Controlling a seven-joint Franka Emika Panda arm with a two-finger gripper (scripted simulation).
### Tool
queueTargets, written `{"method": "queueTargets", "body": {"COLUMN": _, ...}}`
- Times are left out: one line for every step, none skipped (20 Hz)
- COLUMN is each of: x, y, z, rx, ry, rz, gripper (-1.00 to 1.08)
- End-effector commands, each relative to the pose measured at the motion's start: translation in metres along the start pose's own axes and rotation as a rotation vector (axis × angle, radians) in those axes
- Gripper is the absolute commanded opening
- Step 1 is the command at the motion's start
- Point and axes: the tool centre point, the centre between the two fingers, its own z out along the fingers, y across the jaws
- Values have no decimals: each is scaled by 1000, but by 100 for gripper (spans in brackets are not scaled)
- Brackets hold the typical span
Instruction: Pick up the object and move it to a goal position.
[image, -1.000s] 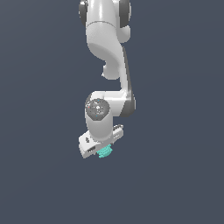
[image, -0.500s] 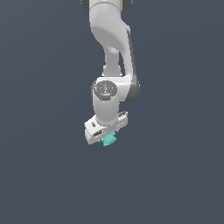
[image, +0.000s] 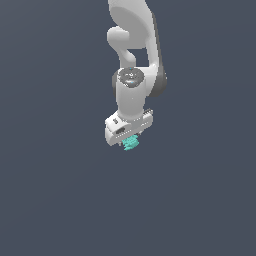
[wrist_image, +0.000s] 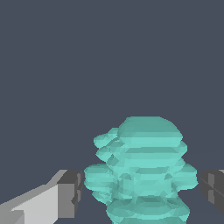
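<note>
Your white pincer (image: 131, 141), at the exterior view's centre, is clamped on the small teal-green ridged lumpy block (image: 131, 143), which sits between its fingers (wrist_image: 70, 194), protruding just below.

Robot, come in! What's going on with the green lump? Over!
Gripper around green lump, lump between the fingers. Nothing else in sight.

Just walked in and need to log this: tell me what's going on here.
A single white robot arm has a small teal, ridged object between the fingers of its pincer. The wrist view shows a dark finger pad on either side of it. The goal position is not marked in either view.
</note>
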Motion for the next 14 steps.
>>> {"method": "queueTargets", "body": {"x": -11, "y": -16, "z": -11, "rx": 0, "ry": -1, "rz": 0, "gripper": -100}}
{"method": "queueTargets", "body": {"x": -15, "y": -22, "z": -16, "rx": 0, "ry": -1, "rz": 0, "gripper": -100}}
{"method": "queueTargets", "body": {"x": -19, "y": -28, "z": -21, "rx": 0, "ry": -1, "rz": 0, "gripper": -100}}
{"method": "queueTargets", "body": {"x": -23, "y": -35, "z": -25, "rx": 0, "ry": -2, "rz": 0, "gripper": -100}}
{"method": "queueTargets", "body": {"x": -28, "y": -41, "z": -30, "rx": 0, "ry": -2, "rz": 1, "gripper": -100}}
{"method": "queueTargets", "body": {"x": -32, "y": -48, "z": -35, "rx": 0, "ry": -2, "rz": 1, "gripper": -100}}
{"method": "queueTargets", "body": {"x": -36, "y": -54, "z": -39, "rx": 0, "ry": -3, "rz": 1, "gripper": -100}}
{"method": "queueTargets", "body": {"x": -40, "y": -60, "z": -44, "rx": 0, "ry": -3, "rz": 1, "gripper": -100}}
{"method": "queueTargets", "body": {"x": -44, "y": -67, "z": -49, "rx": 0, "ry": -4, "rz": 1, "gripper": -100}}
{"method": "queueTargets", "body": {"x": -48, "y": -73, "z": -53, "rx": 1, "ry": -4, "rz": 1, "gripper": -100}}
{"method": "queueTargets", "body": {"x": -52, "y": -79, "z": -58, "rx": 1, "ry": -4, "rz": 1, "gripper": -100}}
{"method": "queueTargets", "body": {"x": -55, "y": -84, "z": -62, "rx": 1, "ry": -5, "rz": 1, "gripper": -100}}
{"method": "queueTargets", "body": {"x": -59, "y": -89, "z": -66, "rx": 1, "ry": -5, "rz": 1, "gripper": -100}}
{"method": "queueTargets", "body": {"x": -62, "y": -95, "z": -70, "rx": 1, "ry": -5, "rz": 1, "gripper": -100}}
